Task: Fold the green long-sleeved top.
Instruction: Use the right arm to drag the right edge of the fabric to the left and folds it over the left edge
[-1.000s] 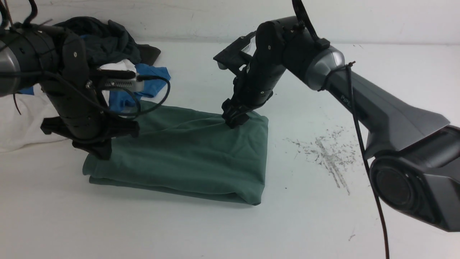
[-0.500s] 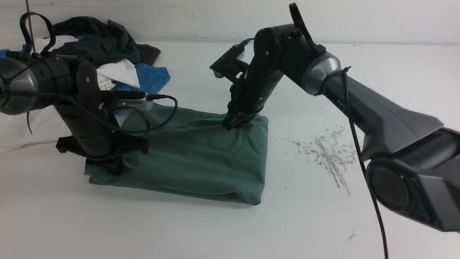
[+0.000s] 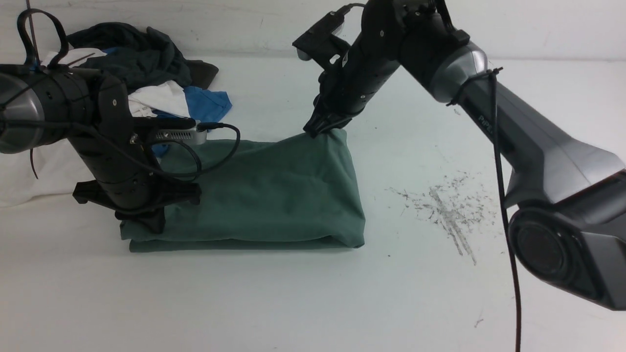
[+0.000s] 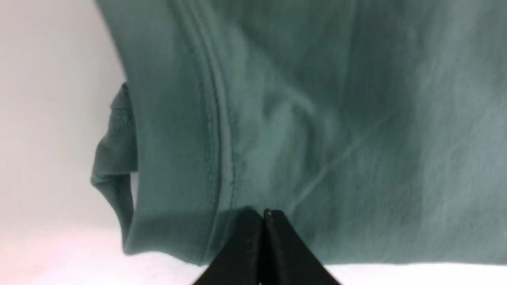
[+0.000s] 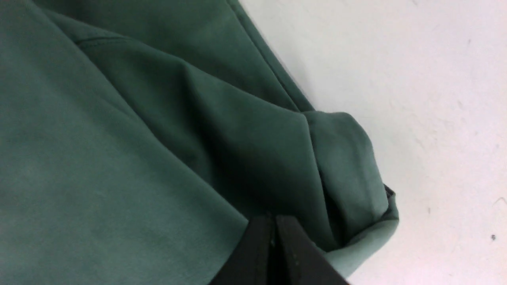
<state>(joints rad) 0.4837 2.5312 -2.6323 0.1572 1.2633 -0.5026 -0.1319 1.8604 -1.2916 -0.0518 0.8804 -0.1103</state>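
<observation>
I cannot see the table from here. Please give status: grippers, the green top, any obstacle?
Left gripper shut on green top, near corner. Right gripper shut on its far corner, lifted. Clothes pile behind, apart from the top.

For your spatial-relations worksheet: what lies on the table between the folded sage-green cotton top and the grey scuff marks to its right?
Nothing: between the folded sage-green cotton top and the grey scuff marks, the front view shows bare white table.
</observation>
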